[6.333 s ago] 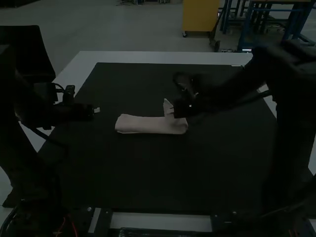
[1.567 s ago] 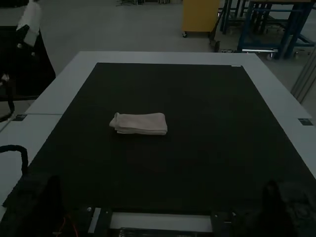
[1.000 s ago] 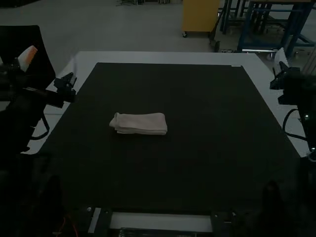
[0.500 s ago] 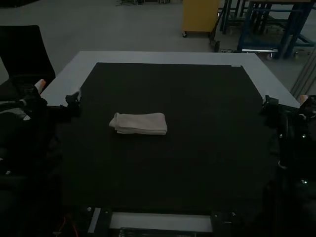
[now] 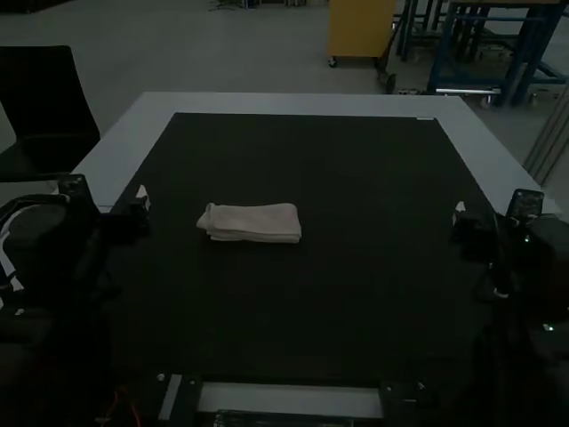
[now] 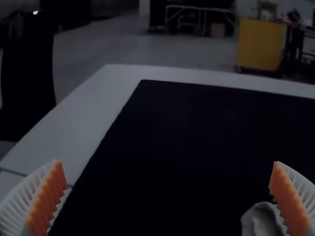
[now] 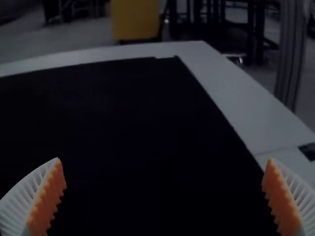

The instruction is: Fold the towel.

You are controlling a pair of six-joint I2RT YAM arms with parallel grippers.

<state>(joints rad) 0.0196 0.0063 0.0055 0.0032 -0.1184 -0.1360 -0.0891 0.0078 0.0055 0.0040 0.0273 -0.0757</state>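
Towel (image 5: pixel 253 222) folded into compact strip, long side running 9-to-3 o'clock, slightly toward 10 from centre of dark mat (image 5: pixel 356 311). Left gripper (image 5: pixel 104 191) near 9 o'clock from it, right gripper (image 5: pixel 504 206) well apart at 3. Both released, fingers wide, nothing gripped. Both wrists aim forward, toward 12, rather than straight down.

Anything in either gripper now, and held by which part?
Nothing held: left gripper and right gripper are open, and the folded towel lies on the dark mat.
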